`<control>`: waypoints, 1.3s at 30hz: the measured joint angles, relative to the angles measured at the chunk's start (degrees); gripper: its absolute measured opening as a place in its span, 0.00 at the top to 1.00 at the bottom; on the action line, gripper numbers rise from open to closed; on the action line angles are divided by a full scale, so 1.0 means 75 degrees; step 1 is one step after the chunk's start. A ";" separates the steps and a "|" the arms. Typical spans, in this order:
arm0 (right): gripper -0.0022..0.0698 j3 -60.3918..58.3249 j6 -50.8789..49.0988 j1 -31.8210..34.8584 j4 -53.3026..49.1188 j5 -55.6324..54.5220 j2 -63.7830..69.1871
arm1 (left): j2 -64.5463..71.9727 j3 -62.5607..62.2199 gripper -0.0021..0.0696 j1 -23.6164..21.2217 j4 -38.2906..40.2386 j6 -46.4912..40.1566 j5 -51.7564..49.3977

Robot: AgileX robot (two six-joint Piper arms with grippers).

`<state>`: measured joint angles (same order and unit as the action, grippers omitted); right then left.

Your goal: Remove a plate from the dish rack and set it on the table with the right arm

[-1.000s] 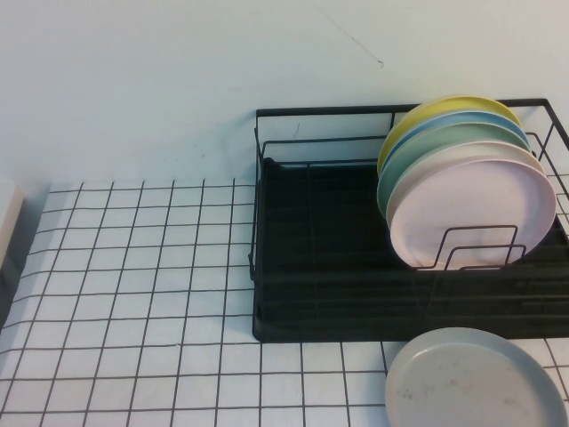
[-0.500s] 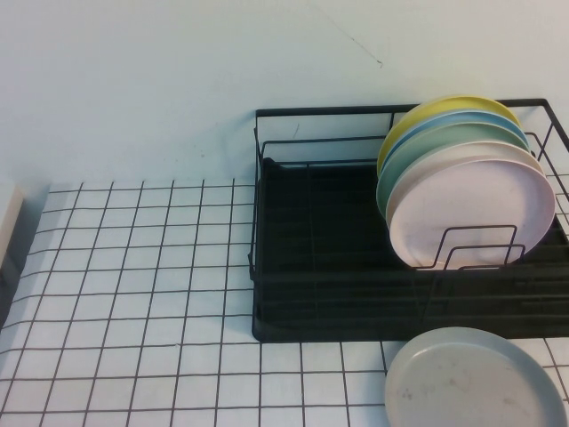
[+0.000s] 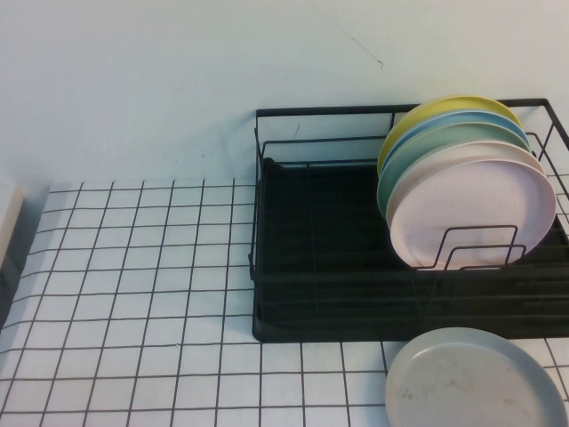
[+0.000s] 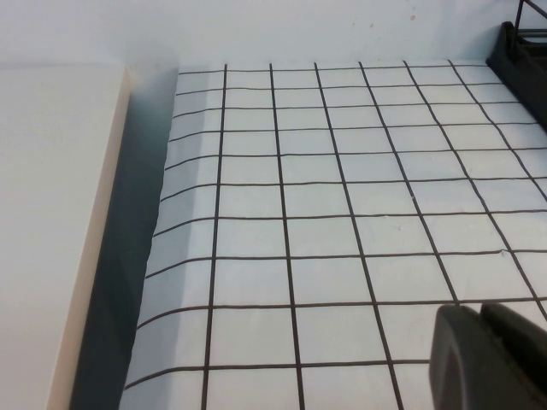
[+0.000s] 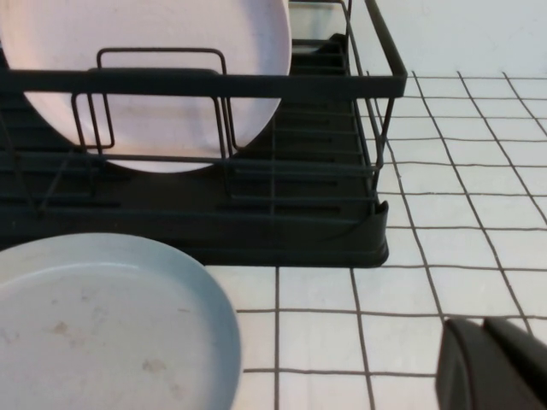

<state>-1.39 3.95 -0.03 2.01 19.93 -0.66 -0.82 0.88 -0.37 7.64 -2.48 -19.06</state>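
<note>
The pale grey-white speckled plate (image 3: 476, 378) lies flat on the gridded table (image 3: 133, 267), just in front of the black dish rack (image 3: 320, 267). It also shows in the right wrist view (image 5: 102, 325), in front of the rack (image 5: 299, 213). My right gripper (image 5: 483, 329) is shut and empty, low over the table (image 5: 479, 196), beside the plate and apart from it. My left gripper (image 4: 480, 314) is shut and empty over bare table squares (image 4: 342, 196) far from the rack. Neither arm shows in the high view.
Several plates stand upright at the rack's right end: a pale pink one (image 3: 471, 209) in front, then cream, green, blue and yellow (image 3: 444, 107). A cream-white block (image 4: 51, 213) borders the table's left edge. The rack's corner (image 4: 521, 51) shows in the left wrist view.
</note>
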 joint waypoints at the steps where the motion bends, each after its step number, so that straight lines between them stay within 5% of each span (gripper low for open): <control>1: 0.97 0.0000 0.0000 0.0000 0.0000 0.0000 0.0000 | 0.0000 0.0000 0.98 0.0000 0.0000 0.0000 0.0000; 12: 0.97 0.0000 0.0000 0.0000 -0.0041 0.0000 0.0000 | 0.0000 0.0000 0.98 0.0030 0.0000 0.0000 0.0000; 22: 0.97 0.0000 0.0000 0.0000 -0.0046 0.0000 0.0000 | 0.0000 0.0000 0.98 0.0929 0.0000 0.0031 0.0000; 33: 0.97 0.0000 0.0000 0.0000 -0.0046 0.0000 0.0000 | 0.0000 0.0000 0.98 0.0896 0.0000 0.0031 0.0000; 39: 0.97 0.0000 0.0000 0.0000 -0.0075 0.0000 0.0000 | 0.0078 0.0000 0.98 0.0277 0.0000 0.0031 0.0000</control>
<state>-1.39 3.95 -0.03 1.45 19.93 -0.66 -0.24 0.88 1.70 7.64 -2.25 -19.06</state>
